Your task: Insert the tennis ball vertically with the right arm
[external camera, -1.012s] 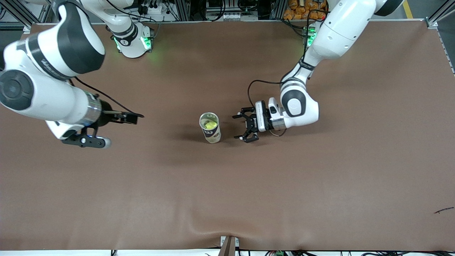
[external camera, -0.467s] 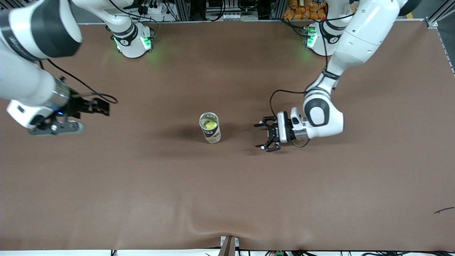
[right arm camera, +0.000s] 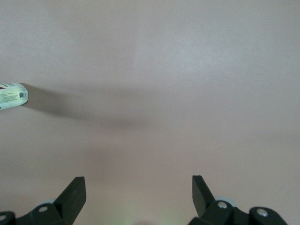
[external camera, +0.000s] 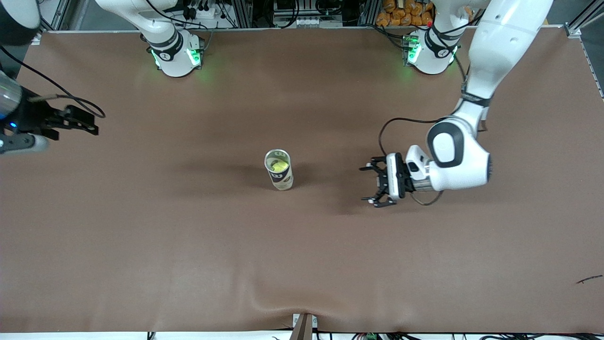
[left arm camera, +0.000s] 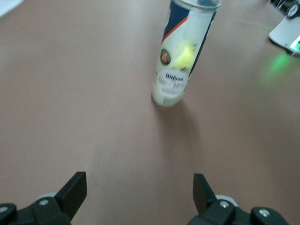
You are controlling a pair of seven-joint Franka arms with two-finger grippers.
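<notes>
A yellow tennis ball (external camera: 278,165) sits inside an upright clear can (external camera: 282,179) at the middle of the brown table. In the left wrist view the can (left arm camera: 174,86) stands straight ahead with the ball (left arm camera: 186,54) showing through its wall. My left gripper (external camera: 370,185) hovers low beside the can toward the left arm's end, open and empty, pointing at it. My right gripper (external camera: 16,143) is at the edge of the front view, over the right arm's end of the table, open with nothing in it (right arm camera: 138,192). Only the can's base (right arm camera: 11,96) shows there.
Both arm bases (external camera: 174,54) (external camera: 427,49) with green lights stand along the table's edge farthest from the front camera. A small dark scrap (external camera: 589,279) lies near the front corner at the left arm's end. The brown cover wrinkles at the front edge (external camera: 283,307).
Both grippers have drawn away from the can: the left one toward the left arm's end, the right one toward the right arm's end and partly out of view. The can has not moved.
</notes>
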